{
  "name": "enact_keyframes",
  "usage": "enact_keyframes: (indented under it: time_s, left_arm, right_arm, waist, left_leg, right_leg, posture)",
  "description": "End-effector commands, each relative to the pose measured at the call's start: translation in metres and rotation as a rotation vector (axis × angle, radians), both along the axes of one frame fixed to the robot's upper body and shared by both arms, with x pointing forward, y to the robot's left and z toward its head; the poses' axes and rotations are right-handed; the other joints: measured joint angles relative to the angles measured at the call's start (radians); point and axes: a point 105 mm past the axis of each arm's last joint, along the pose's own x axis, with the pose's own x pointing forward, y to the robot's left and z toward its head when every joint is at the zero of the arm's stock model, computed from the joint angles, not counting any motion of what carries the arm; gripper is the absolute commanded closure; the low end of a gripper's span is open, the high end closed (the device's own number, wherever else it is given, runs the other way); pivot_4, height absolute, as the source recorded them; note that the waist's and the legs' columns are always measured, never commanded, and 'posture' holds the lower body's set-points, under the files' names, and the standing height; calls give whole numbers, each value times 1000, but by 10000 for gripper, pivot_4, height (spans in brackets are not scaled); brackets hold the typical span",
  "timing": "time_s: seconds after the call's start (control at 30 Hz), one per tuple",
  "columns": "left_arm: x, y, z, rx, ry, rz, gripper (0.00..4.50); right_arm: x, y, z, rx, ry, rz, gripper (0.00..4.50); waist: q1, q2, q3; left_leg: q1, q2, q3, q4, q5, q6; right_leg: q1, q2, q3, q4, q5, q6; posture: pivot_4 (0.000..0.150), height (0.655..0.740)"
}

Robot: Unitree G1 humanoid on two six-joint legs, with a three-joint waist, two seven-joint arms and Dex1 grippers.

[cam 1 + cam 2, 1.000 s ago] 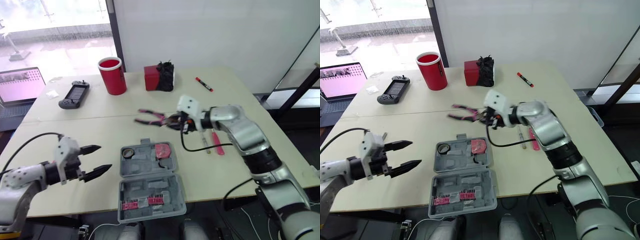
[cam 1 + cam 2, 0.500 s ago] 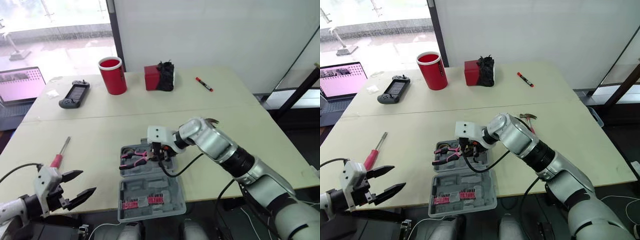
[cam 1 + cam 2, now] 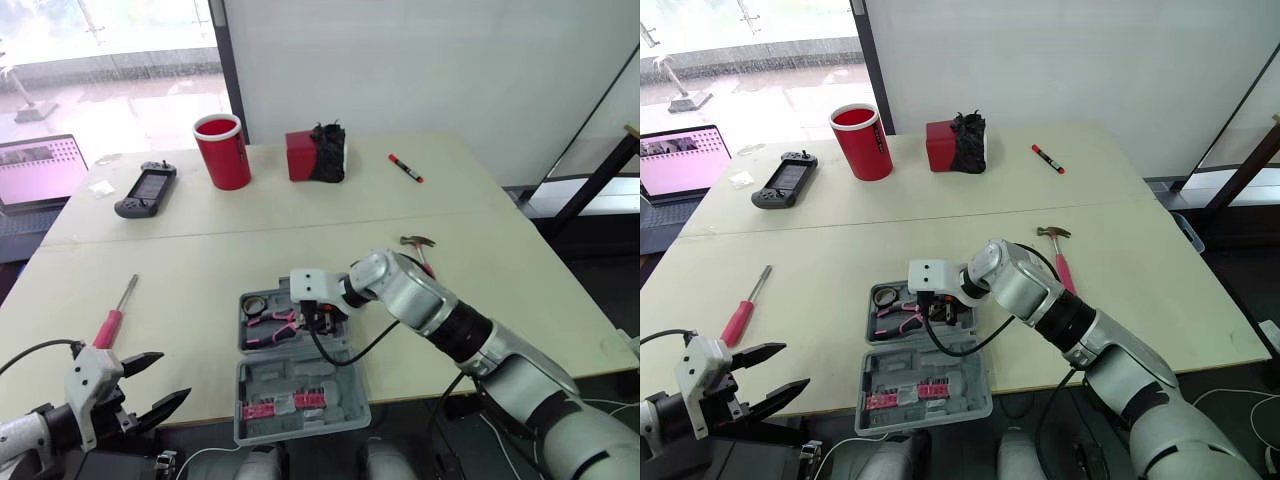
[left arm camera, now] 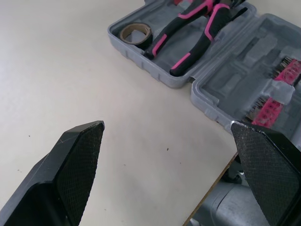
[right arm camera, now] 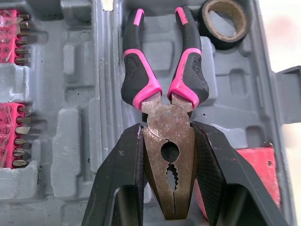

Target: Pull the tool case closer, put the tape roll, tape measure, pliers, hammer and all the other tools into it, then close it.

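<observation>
Over tool case (image 3: 300,378), right claw (image 3: 318,319), arm stretched leftward, clamps pliers (image 5: 168,120); left claw (image 4: 167,127) spread, low.

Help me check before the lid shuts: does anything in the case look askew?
Nothing stands out: the pliers lie straight along the tool case tray, handles beside the tape roll, head gripped by the right gripper. No spill or damage shows.
</observation>
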Motion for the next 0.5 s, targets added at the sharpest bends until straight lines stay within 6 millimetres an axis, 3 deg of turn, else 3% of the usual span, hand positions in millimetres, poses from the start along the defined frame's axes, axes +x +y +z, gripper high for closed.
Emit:
enact_keyframes:
  time_s: [0.03, 0.5]
  left_arm:
    - [7, 2, 8, 0, -31, 6, 0]
    - [17, 0, 11, 20, -31, -31, 0]
  right_arm:
    - [0, 9, 8, 32, -27, 29, 35301]
    - [14, 13, 1, 48, -32, 73, 35301]
  waist:
    - [0, 0, 0]
    - [-11, 0, 0]
  left_leg:
    - [0, 0, 0, 0, 0, 0]
    - [0, 1, -1, 0, 0, 0]
  right_leg:
    - [0, 0, 0, 0, 0, 0]
    - [0, 3, 0, 1, 1, -1]
  posture:
    - [1500, 7400]
    - [1500, 7400]
